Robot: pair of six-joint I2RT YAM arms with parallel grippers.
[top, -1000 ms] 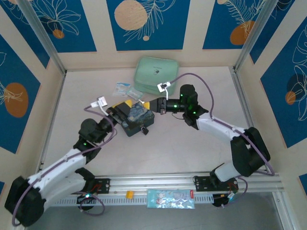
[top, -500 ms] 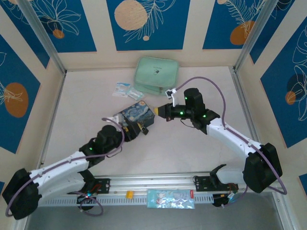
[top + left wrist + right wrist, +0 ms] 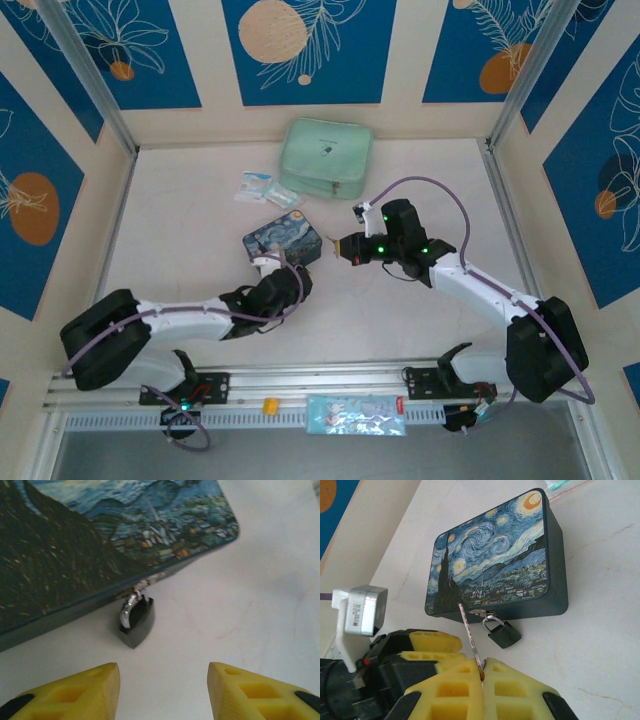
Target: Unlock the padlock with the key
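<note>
Left pincer (image 3: 162, 681): spread, with nothing between its yellow fingers (image 3: 75, 692). It sits low over the table (image 3: 265, 585) and faces the padlock, probably so that it can steady the lock body for the key.

Tin (image 3: 75, 540): lies flat with its painted lid up. The clasp on its front wall carries the lock, so the tin anchors it in place.

Padlock (image 3: 136, 622): hooked by its silvery shackle to the tin's clasp. Its dark body rests on the table just beside the tin wall and ahead of the left fingers, which do not touch it. The shackle looks closed.

Key (image 3: 470, 632): gripped at one end, with the thin blade sticking out past the fingertips towards the tin. Held that way, the free tip can be steered into the lock. It is near the lock but apart from it.

Right pincer (image 3: 482, 672): pressed together on the key, just to the right of the tin.

Step in hand: the lock seems about to be held, and the key is not yet inserted.
</note>
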